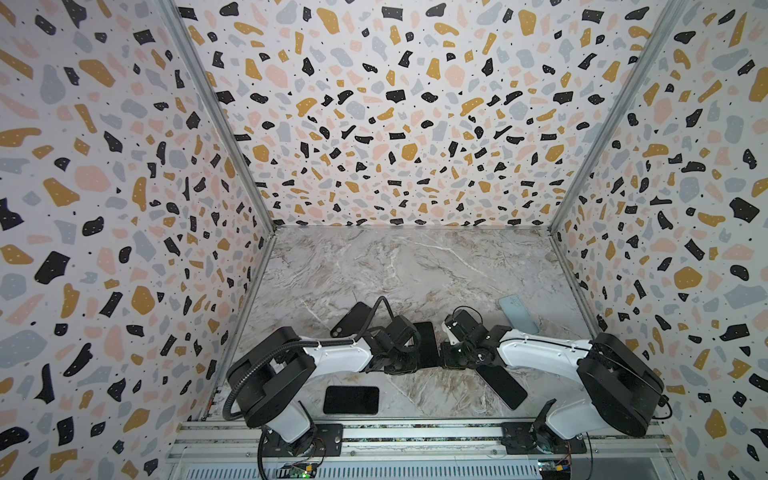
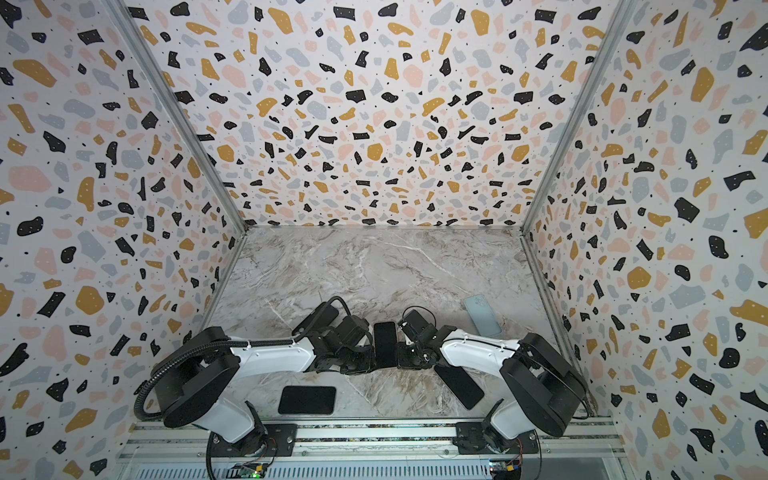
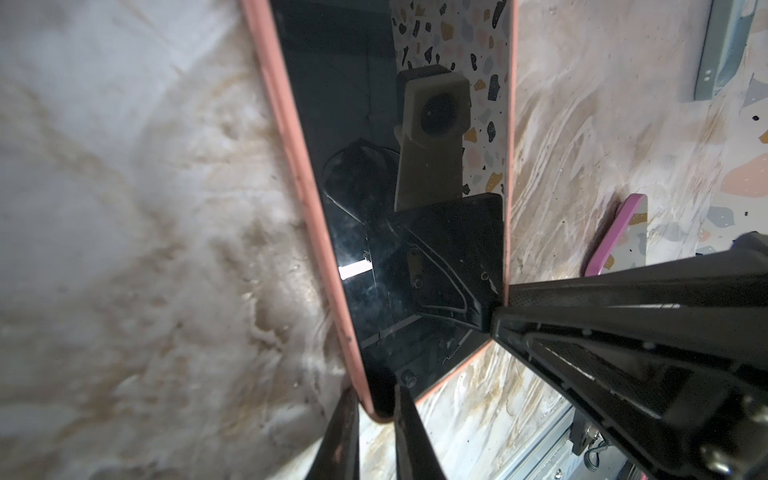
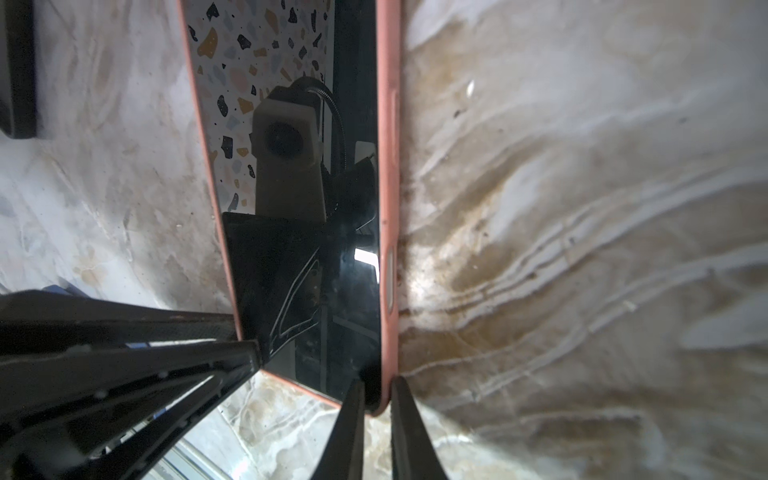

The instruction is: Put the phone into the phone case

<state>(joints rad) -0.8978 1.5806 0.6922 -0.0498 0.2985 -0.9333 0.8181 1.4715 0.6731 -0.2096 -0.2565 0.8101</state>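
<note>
Near the middle of the tabletop [image 1: 415,270], the hard, slippery-looking phone [image 1: 424,345] lies in its pink phone case [image 3: 286,124], whose rim corners seem best to hold: the left end effector [image 3: 376,432] pinches at 7 o'clock, the right end effector [image 4: 374,424] at 5 o'clock.

Cased phone [image 1: 424,345]: too small in both top views to make out the case rim. Both wrists cover its near corners, so the grip isn't visible there. Its far end runs off the frame in both wrist views. Black slab [image 1: 352,318] beyond it on the left-arm side: half under arm and cable, phone or case, can't tell. Pink-edged phone [image 3: 615,235] on its right-arm side: partly behind the right gripper [image 3: 500,309]. Blue case [image 3: 723,50] past that: cropped. Dark edge [image 4: 16,70]: cropped, unidentifiable.
</note>
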